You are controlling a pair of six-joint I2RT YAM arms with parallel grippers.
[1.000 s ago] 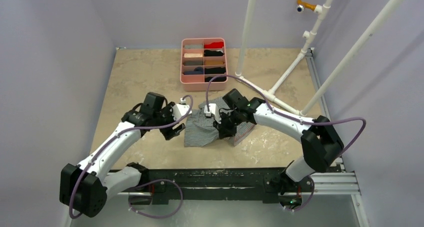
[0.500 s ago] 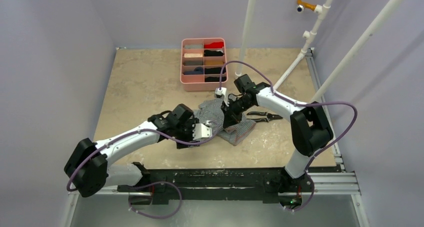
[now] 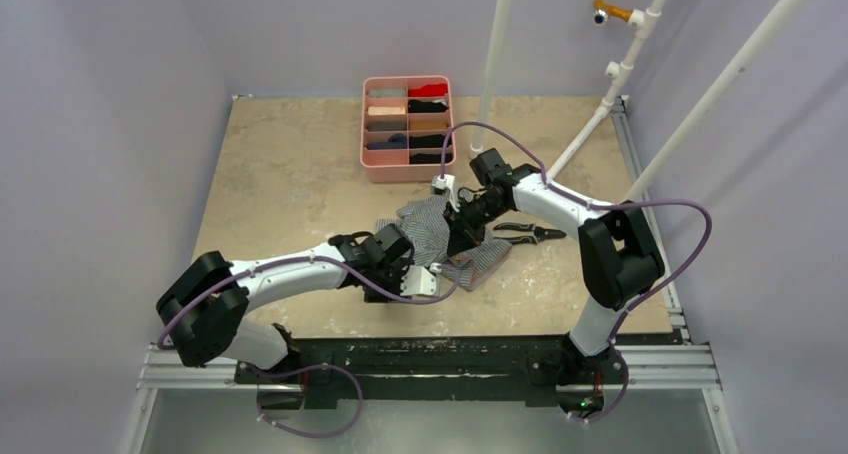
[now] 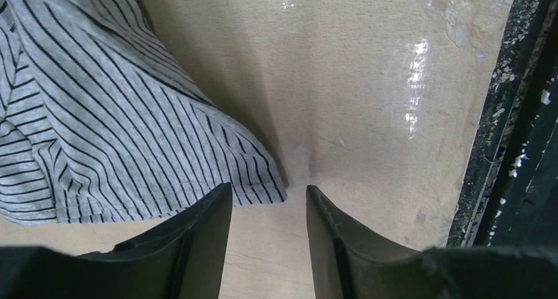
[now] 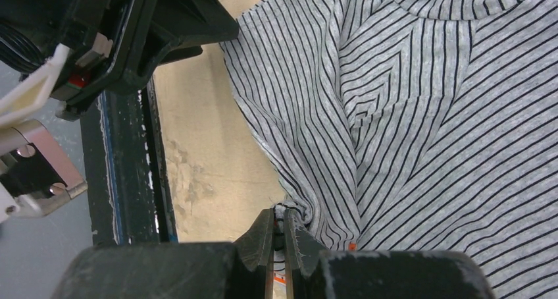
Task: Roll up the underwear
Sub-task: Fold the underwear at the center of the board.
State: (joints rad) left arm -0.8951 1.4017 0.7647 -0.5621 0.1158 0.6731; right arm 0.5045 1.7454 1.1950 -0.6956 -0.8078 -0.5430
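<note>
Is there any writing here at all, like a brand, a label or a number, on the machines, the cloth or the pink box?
No text can be read anywhere in these views.
Striped underwear: stripes only, no label in sight.
Pink tray: no lettering shows.
Left tool and right tool: plain black, no markings.

L fingers [image 4: 197, 240] narrowed (now at underwear [image 4: 99, 128] corner).

Open tabletop [image 3: 280, 164] left of the underwear [image 3: 425, 219]; pliers [image 3: 530, 231] and white pipes [image 3: 577, 145] close at right.
</note>
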